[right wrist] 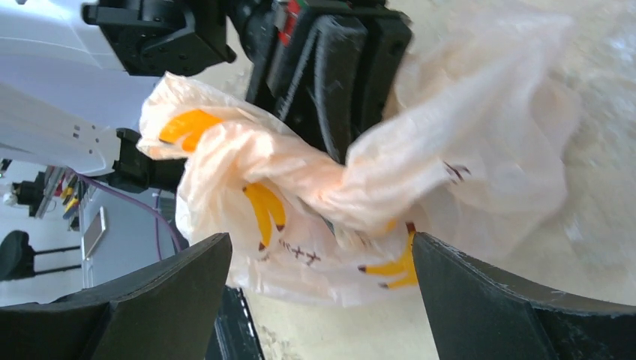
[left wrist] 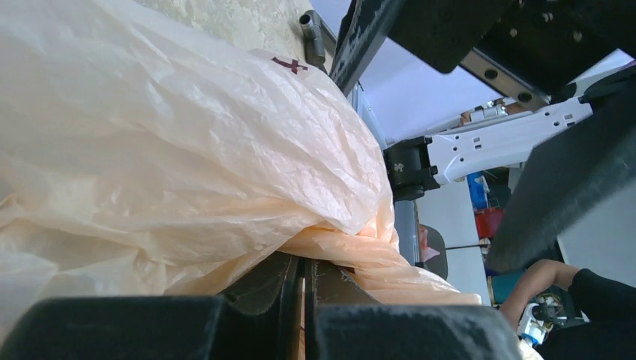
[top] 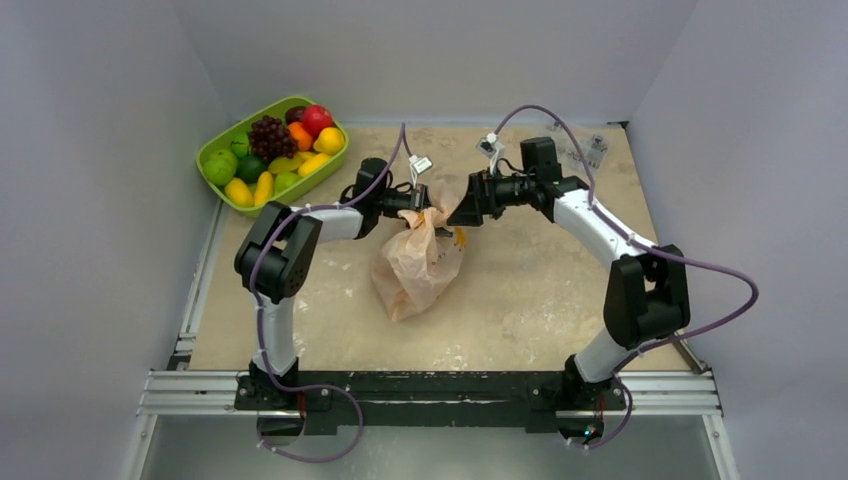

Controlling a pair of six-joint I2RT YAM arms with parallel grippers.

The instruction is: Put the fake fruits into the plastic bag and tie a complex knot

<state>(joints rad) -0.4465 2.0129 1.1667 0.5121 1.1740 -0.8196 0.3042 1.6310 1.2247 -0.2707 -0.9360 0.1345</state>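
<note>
Two robot arms meet over a peach bag (top: pixel 420 262) at the middle of a speckled table (top: pixel 540 290). The bag lies slumped on its side, its bunched neck lifted toward the far edge, where both claws close in on it.

The left gripper (top: pixel 425 203) has its jaws pressed fully together on the neck. Its own camera shows thin plastic (left wrist: pixel 187 150) pinched in the seam between the two black fingers (left wrist: pixel 247 289), with the rest of the bag billowing over them.

The right gripper (top: pixel 462 212) stands just beside it with its jaws spread wide and nothing in its grasp. From its wrist camera, the two dark fingers (right wrist: pixel 150 300) frame a crumpled, banana-printed fold of the bag (right wrist: pixel 262 202). That fold hangs loose between them, touching neither. Behind it the left gripper (right wrist: pixel 337 82) clamps the twisted plastic from the side. Whether that twist amounts to a knot cannot be told from here.

The fake fruits (top: pixel 275 160) sit heaped in a lime-green tray (top: pixel 300 185) at the far left corner, well apart from the bag. A dark grape bunch (top: pixel 270 135) and a red fruit (top: pixel 317 119) lie on top, with yellow, orange and green pieces around them. What the bag itself holds cannot be made out through the crinkled film. A few small clear packets (top: pixel 590 150) lie at the far right corner.
</note>
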